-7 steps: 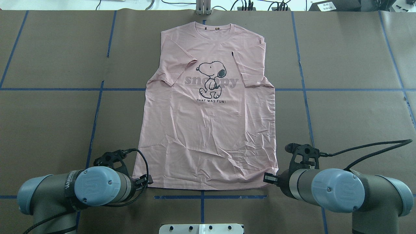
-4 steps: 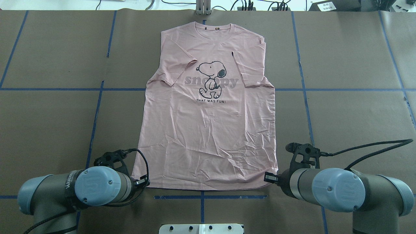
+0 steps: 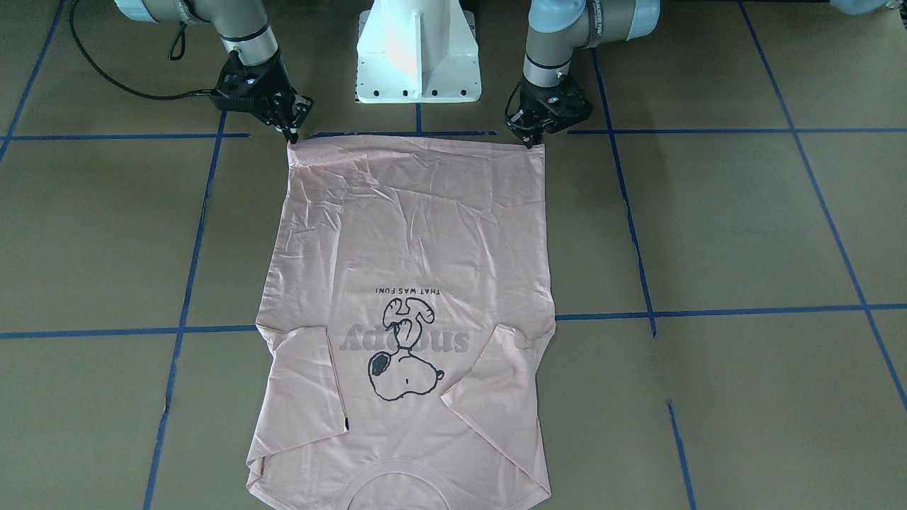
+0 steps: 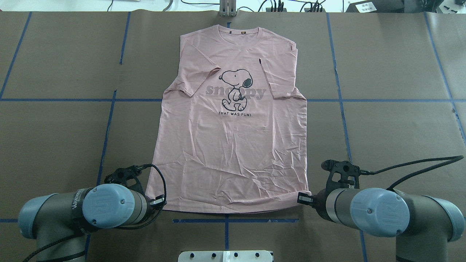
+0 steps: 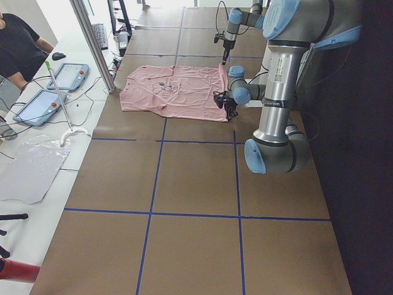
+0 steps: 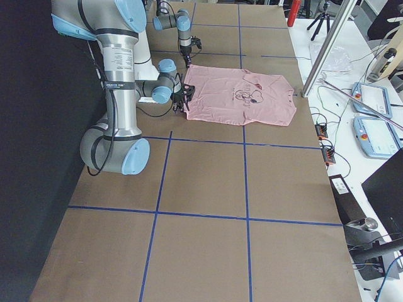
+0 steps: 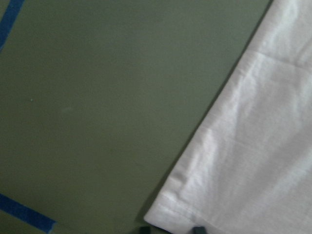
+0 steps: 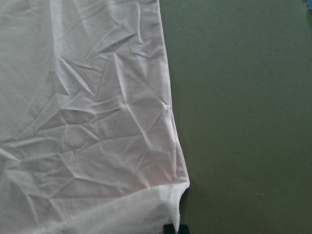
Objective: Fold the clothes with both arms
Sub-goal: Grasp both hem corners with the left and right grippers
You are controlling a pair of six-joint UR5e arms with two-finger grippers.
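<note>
front-facing: T-shirt point(image 3: 411, 234) flat, print up, on worktop point(image 3: 744, 227), collar away from robot; right fingers point(image 3: 290, 133) pinch one hem corner, left fingers point(image 3: 530, 137) closing on the other | overhead: sleeves folded inward | left wrist: hem corner between dark tips | right wrist: corner bunched, raised at tips | exterior left: person point(image 5: 18, 43) beside worktop

Looking down on the T-shirt point(image 4: 233, 145) from its hem side overhead, from its collar side in front, distantly from beyond either sleeve; wrist views close above its hem corners.
</note>
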